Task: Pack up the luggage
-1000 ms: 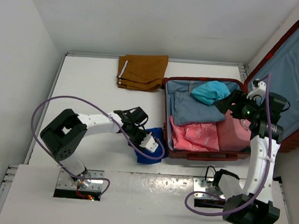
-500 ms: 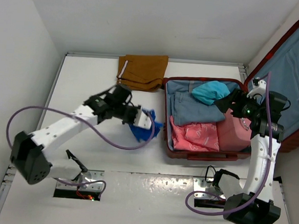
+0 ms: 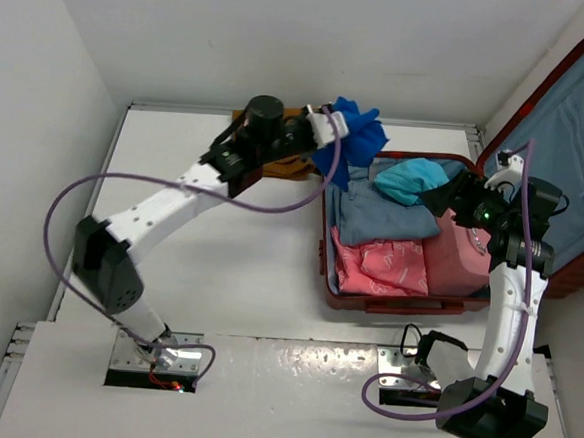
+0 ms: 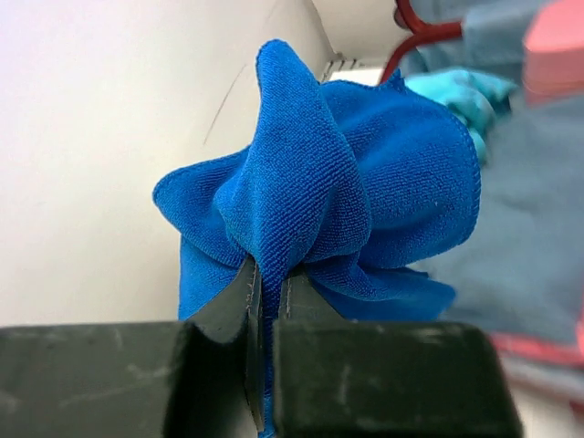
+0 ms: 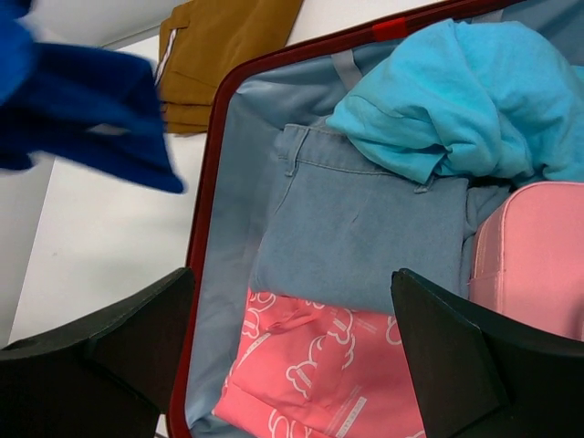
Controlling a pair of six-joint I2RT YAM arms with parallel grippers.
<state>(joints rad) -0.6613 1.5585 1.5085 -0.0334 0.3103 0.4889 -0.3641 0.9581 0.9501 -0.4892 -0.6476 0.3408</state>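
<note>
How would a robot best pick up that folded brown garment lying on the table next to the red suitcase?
Probably by a thick folded edge of the brown garment, coming straight down from above. It lies flat on the table, so jaws cannot slide under it, but the stacked layers at an edge give something to pinch. The edge away from the suitcase looks freer.

White counter (image 3: 228, 275), walled at the back and left. Lying open on its right part, red luggage (image 3: 396, 305), lid raised to the right. At the far edge, just beside the luggage's far left corner, a folded mustard-brown garment (image 5: 219, 46).
</note>
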